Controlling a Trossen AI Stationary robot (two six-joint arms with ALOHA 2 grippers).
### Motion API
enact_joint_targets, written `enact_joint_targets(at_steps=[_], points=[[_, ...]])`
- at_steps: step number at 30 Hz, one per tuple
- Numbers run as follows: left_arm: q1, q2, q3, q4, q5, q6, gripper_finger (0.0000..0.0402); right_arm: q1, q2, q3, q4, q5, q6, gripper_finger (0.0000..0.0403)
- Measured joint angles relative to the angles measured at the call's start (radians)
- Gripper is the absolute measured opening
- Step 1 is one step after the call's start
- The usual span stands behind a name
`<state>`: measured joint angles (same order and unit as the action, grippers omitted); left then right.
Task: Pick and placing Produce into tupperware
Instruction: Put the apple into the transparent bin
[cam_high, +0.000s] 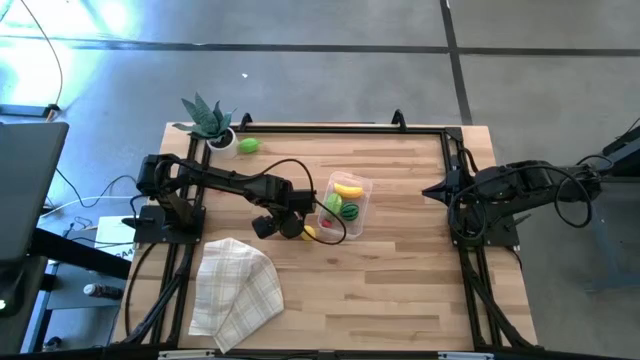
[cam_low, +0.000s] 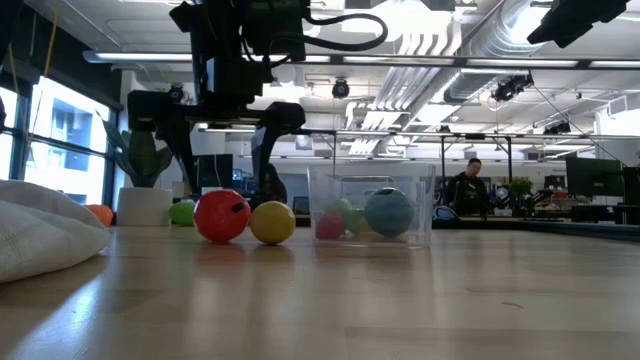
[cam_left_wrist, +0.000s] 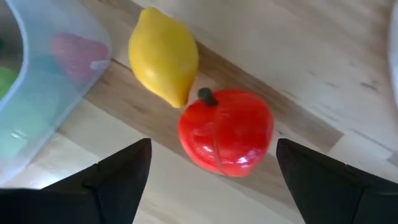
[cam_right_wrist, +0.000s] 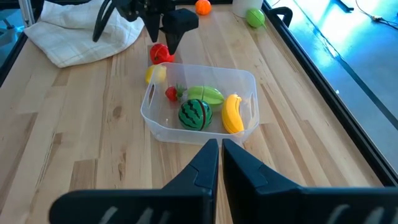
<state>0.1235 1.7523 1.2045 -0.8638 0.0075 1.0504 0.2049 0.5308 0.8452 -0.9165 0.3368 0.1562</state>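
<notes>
Left gripper (cam_left_wrist: 211, 165) hangs right over the red tomato (cam_left_wrist: 225, 132), fingers spread wide on either side, not gripping it. The tomato sits on the table (cam_high: 400, 270) touching a yellow lemon (cam_left_wrist: 164, 56), both just beside the tub (cam_right_wrist: 202, 102). Inside the tub: a banana (cam_right_wrist: 232, 114), a watermelon (cam_right_wrist: 195, 115), a light green piece and a small red one. Right gripper (cam_right_wrist: 220, 155) is clenched with nothing in it, parked at the table's right edge.
</notes>
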Motion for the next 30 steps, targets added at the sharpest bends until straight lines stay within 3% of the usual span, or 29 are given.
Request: enact_joint_targets(at_steps=[11, 30], points=[[0.016, 0.0, -0.016, 0.006, 0.072, 0.012, 0.0331, 0.0, 0.0, 0.0, 0.0, 0.0, 0.0, 0.0011], [0.016, 0.0, -0.093, 0.108, 0.086, 0.015, 0.0326, 0.0, 0.0, 0.0, 0.0, 0.0, 0.0, 0.0011]])
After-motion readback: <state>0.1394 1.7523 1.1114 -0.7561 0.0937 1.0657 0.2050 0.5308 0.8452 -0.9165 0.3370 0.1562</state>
